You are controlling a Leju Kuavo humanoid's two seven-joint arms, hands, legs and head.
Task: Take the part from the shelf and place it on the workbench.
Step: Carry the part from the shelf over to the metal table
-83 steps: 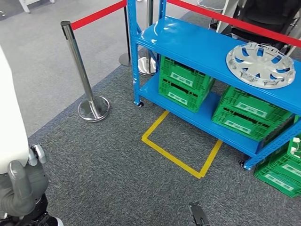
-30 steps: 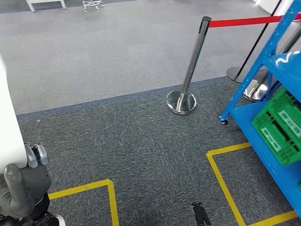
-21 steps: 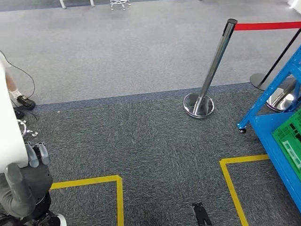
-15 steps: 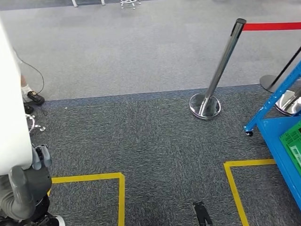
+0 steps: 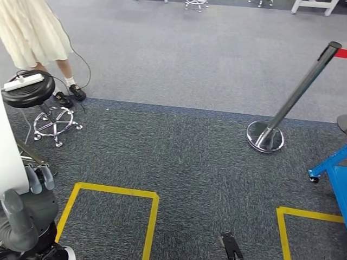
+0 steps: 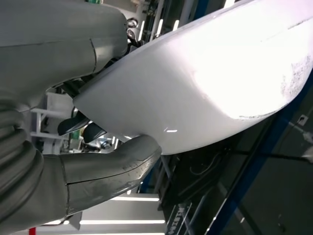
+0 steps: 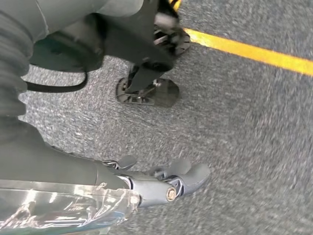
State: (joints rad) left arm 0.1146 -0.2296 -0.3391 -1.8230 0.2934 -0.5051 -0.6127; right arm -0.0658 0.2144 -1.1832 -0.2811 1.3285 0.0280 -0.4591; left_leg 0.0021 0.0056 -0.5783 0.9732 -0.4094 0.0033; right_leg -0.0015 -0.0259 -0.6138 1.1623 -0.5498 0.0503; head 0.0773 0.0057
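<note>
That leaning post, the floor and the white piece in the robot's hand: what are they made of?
The post looks like polished metal: its round base mirrors the room. The floor looks like short-pile carpet, speckled grey, with yellow lines like tape. The white part held by the left hand is smooth and glossy, perhaps painted plastic or metal; I cannot tell which.

Floor: dark grey speckled carpet (image 5: 196, 157), bordered on its far side by lighter plain grey carpet (image 5: 184, 59). Two yellow tape outlines (image 5: 152, 216) lie on the dark carpet. Beyond the right-hand outline stands a polished silver post (image 5: 286, 105) carrying a red belt (image 5: 341, 52). Right of the post's base, a bright blue shelf corner (image 5: 333, 170). Left of the post, well apart: a black stool (image 5: 29, 92) with chrome legs, a white power strip (image 5: 22, 82) on its seat, and a person (image 5: 34, 30) in a cream skirt, white socks and black shoes. Left hand (image 5: 24, 216): grey, holding a glossy white part (image 6: 207, 78).
</note>
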